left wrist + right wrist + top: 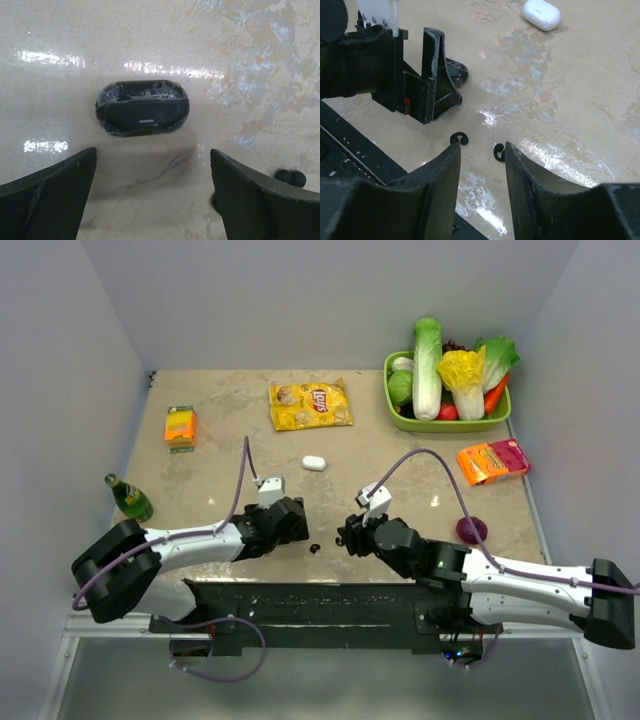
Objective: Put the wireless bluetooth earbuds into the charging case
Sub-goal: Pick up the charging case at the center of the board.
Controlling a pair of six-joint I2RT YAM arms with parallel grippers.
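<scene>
The white pill-shaped charging case lies shut on the table beyond both grippers; it also shows at the top of the right wrist view. Two dark earbuds lie on the table just past my right gripper's tips; it is open and empty. They show as two dark specks in the top view. My left gripper is open and empty, just short of a dark pill-shaped case. No whitish buds are in view.
A yellow chips bag, a green basket of vegetables and an orange-pink packet lie at the back and right. An orange box and a green bottle stand at the left. A purple disc lies by the right arm.
</scene>
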